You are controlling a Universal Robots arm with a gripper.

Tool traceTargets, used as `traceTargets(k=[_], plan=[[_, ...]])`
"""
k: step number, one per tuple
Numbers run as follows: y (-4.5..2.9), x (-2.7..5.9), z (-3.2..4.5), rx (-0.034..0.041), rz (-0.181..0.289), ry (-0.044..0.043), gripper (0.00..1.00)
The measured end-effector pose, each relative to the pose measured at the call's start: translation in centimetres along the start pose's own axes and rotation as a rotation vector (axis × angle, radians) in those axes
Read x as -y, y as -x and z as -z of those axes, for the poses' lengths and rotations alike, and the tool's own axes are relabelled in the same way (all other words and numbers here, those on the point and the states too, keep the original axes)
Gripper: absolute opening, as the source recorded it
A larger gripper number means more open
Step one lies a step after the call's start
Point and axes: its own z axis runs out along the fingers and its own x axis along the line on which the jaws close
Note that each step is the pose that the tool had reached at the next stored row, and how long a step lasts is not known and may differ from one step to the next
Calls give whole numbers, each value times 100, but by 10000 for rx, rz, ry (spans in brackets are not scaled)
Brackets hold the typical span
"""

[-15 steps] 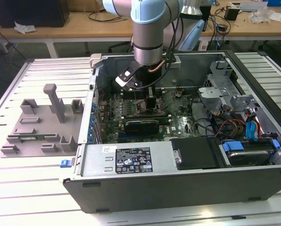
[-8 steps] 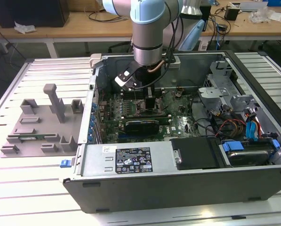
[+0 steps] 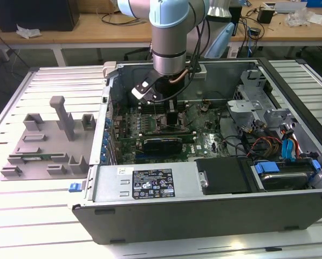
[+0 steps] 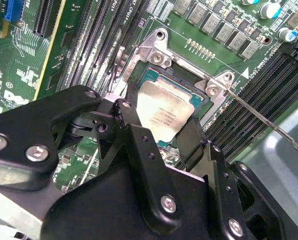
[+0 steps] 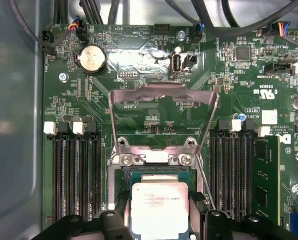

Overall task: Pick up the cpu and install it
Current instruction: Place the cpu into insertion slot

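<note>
Cpu [image 4: 163,112] silver side up in the open socket [image 5: 139,172], one edge cut off in the first wrist view; seated or not, hard to tell. Gripper [image 4: 161,130] jaws narrow, pinching two opposite edges. Grey fixture [image 3: 47,145] at nine o'clock from the case [image 3: 107,189], the exterior view's left.

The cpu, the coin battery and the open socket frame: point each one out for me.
cpu [image 5: 159,210]: first wrist view, middle of its silver top.
coin battery [image 5: 91,59]: first wrist view, centre of its round face.
socket frame [image 5: 163,91]: first wrist view, on its crossbar away from the hinge.
</note>
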Motion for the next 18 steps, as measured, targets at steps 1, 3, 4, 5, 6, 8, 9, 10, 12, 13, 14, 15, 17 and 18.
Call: traceTargets(k=[1, 3, 4, 5, 6, 8, 9, 10, 12, 13, 14, 15, 17, 18], plan=[[0, 0, 0, 2, 0, -2, 62], [0, 1, 3, 10, -1, -6, 62], [-6, 1, 2, 8, -1, -5, 62], [-12, 0, 3, 7, -1, -5, 62], [-14, -5, 4, 6, 1, -6, 62], [-15, -24, 6, 7, 0, -10, 62], [-15, -37, 8, 6, 0, -15, 62], [-15, -40, 8, 5, 0, -15, 62], [-15, -40, 12, 7, -1, -16, 62], [-15, -41, 24, 7, -1, -16, 62], [-14, -41, 33, 6, -1, -16, 62], [-14, -41, 39, 6, 0, -16, 62], [-15, -42, 40, 4, 0, -14, 62], [-13, -39, 41, 4, 1, -15, 62]])
